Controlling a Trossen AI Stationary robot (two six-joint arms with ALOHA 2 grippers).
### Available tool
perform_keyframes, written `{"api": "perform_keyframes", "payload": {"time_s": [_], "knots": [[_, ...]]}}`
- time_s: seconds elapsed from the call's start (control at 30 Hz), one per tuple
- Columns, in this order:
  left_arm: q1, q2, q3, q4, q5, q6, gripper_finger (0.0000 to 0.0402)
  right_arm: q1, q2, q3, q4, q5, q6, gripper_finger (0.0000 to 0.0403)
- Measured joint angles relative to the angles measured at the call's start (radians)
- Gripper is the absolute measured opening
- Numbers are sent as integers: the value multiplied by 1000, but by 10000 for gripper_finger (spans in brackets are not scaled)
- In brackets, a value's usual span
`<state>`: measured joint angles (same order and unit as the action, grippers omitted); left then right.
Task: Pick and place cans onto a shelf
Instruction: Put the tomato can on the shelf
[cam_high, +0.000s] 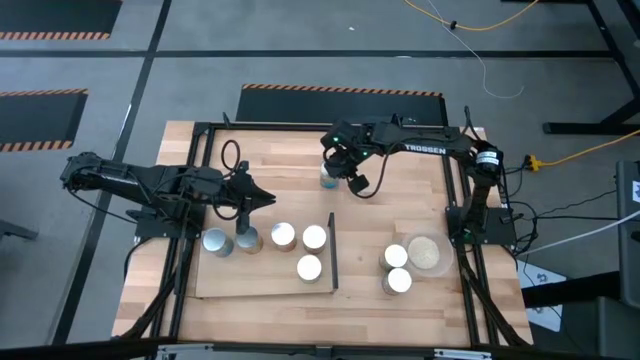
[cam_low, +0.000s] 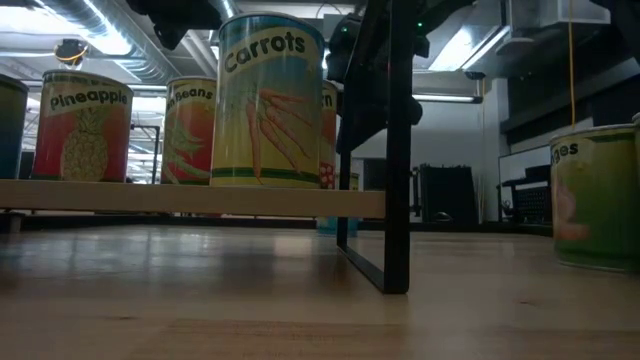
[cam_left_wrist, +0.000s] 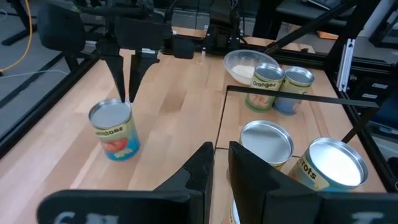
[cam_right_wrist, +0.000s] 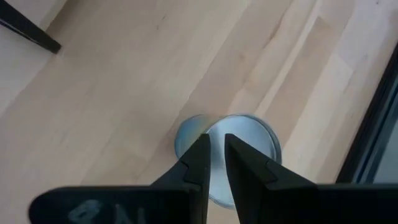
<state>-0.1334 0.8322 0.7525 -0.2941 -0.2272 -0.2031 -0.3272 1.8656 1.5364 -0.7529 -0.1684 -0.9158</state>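
Your right gripper (cam_right_wrist: 214, 158) hangs directly over the tomato can (cam_high: 328, 178), which stands alone on the worktop (cam_high: 400, 215) beyond the shelf (cam_high: 262, 285), on the side away from its long front edge. The fingers are nearly together, with only a thin slit between them, far too narrow to take the can's sides. In the left wrist view the tips (cam_left_wrist: 127, 78) point down at the silvery lid (cam_left_wrist: 110, 114), close to its rim.

If you descend like this, the tips will land on the lid rather than straddle the can, and could push it over or skid it across the worktop. Widen the fingers before going lower. Judged from the right wrist view, the tips also sit toward one edge of the lid, so an off-centre close could pinch the rim and tilt the can.

Your left gripper (cam_left_wrist: 221, 165) waits over the shelf with its fingers narrow and holding nothing, just above the cans there (cam_high: 283, 235); a careless move could knock one. Five cans stand on the shelf; two more (cam_high: 397, 268) wait past its black frame (cam_high: 332, 250), beside the beige dish (cam_high: 424, 252). Carrying the tomato can in, clear that frame and the standing cans.
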Motion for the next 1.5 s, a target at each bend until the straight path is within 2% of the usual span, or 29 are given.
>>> {"api": "perform_keyframes", "payload": {"time_s": [0.2, 0.37, 0.43, 0.57, 0.73, 0.93, 1.07, 1.3, 1.5], "knots": [[0, 0, 0, 16, -73, 3, 43, 39, -74, 0, -135, 129, 81, 53], [0, 0, 0, 120, -237, 4, 43, 58, -202, -3, -270, 122, 184, 53], [6, 0, 0, 181, -255, 9, 43, 61, -260, -10, -302, 122, 234, 53], [35, 11, 0, 325, -249, 54, 44, 62, -385, -65, -329, 119, 311, 53], [98, 68, 9, 463, -204, 57, 64, 61, -543, -228, -280, 120, 366, 53], [192, 189, 112, 464, -137, 11, 106, 61, -669, -425, -126, 121, 366, 53], [246, 295, 215, 457, -104, -6, 112, 61, -699, -507, -77, 123, 365, 53], [313, 505, 443, 369, -31, -48, 110, 61, -704, -561, -87, 123, 363, 53], [352, 680, 624, 204, -13, -107, 110, 61, -704, -561, -82, 123, 363, 53]]}}
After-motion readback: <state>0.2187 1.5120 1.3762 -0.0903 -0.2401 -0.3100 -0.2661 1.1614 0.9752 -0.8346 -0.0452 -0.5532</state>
